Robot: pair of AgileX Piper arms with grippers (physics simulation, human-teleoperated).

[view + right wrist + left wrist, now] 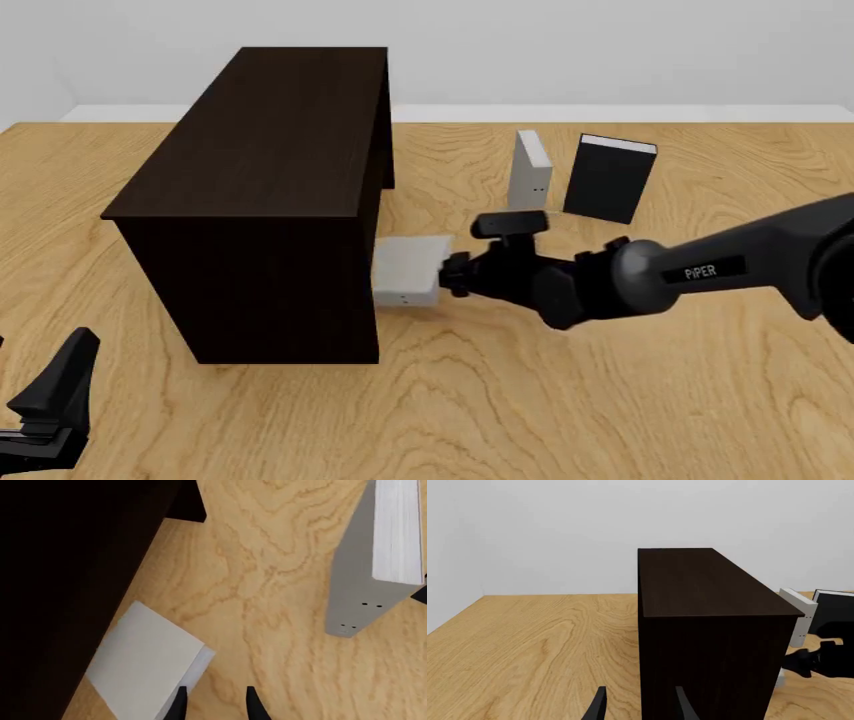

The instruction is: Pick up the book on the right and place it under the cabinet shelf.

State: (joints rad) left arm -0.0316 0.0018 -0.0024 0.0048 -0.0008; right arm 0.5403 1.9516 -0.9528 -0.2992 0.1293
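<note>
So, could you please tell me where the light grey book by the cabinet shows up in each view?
Front: the book lies flat at centre, against the cabinet's right side, at the right gripper.
Right wrist: lower left, half under the dark cabinet.
Left wrist: barely in view, at most a pale sliver behind the cabinet.
Shared landmark: the cabinet.
</note>
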